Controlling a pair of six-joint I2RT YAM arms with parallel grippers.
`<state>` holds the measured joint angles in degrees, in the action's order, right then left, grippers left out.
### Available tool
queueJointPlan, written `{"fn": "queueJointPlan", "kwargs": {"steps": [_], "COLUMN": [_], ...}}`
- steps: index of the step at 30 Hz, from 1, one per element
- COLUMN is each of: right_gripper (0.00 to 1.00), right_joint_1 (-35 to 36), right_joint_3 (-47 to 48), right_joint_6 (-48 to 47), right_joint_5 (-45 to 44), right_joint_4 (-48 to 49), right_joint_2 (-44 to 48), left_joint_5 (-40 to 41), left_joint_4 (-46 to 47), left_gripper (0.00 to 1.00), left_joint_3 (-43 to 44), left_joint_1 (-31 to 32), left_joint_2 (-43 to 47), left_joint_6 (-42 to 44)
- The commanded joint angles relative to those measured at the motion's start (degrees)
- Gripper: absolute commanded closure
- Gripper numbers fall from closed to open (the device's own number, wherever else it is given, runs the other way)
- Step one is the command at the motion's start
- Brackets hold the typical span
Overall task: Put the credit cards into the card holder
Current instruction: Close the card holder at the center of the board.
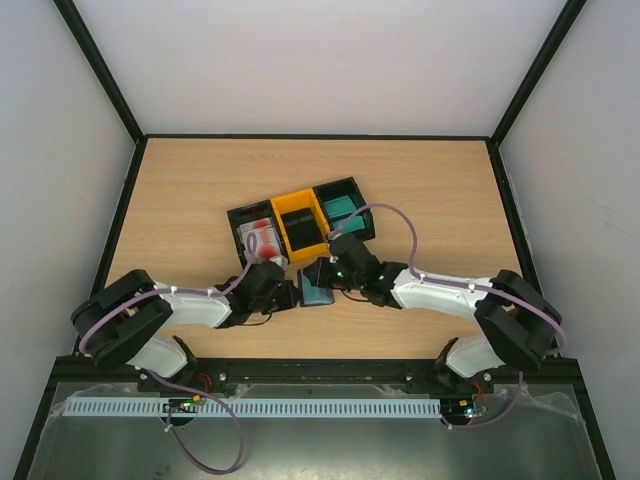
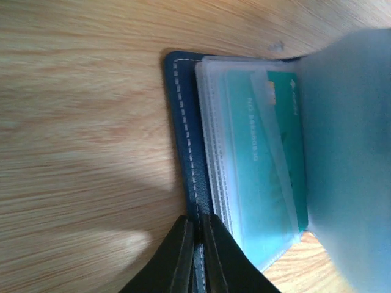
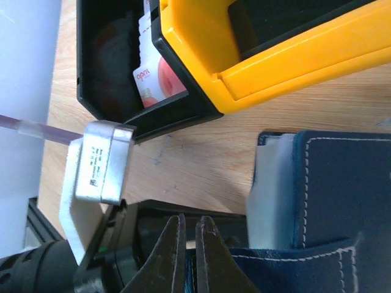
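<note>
At card holder (image 2: 180, 134) edges: left hand (image 2: 197, 218) opening, right hand (image 3: 190, 217) clamped; teal card (image 2: 287, 159) inside blurred, partly hidden.

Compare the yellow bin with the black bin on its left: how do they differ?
The yellow bin holds a black stack; the left black bin holds white cards with red blotches. The yellow bin sits mid-row; the left black bin ends the row. Both are open-topped and side by side.
</note>
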<state>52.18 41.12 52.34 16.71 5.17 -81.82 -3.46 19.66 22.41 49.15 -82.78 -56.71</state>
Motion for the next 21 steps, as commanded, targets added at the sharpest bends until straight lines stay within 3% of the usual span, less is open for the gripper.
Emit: {"fn": "queueJointPlan", "kwargs": {"steps": [1,9,18,21], "right_gripper": [0.98,0.96,0.66,0.61], "right_joint_1": [-0.01,-0.11,-0.21,-0.32], "right_joint_3": [-3.70,-7.52,-5.89,-5.14], "right_joint_6": [6.68,11.14,5.70,3.49], "right_joint_5": [2.32,5.85,5.13,3.34], "right_joint_4": [13.40,25.59,19.41,15.80], "right_joint_2": [-2.72,-5.88,1.54,4.31], "left_joint_5": [-6.03,-4.09,2.74,4.63], "left_joint_4": [3.76,4.15,-3.72,-6.16], "left_gripper": [0.90,0.85,0.80,0.77], "left_joint_3": [-2.20,-4.19,-5.18,-5.21], "left_joint_1": [-0.21,-0.18,-0.12,-0.19], "left_joint_2": [-2.86,-0.39,9.32,11.90], "left_joint_6": [0.36,-1.18,-0.87,-0.77]}}
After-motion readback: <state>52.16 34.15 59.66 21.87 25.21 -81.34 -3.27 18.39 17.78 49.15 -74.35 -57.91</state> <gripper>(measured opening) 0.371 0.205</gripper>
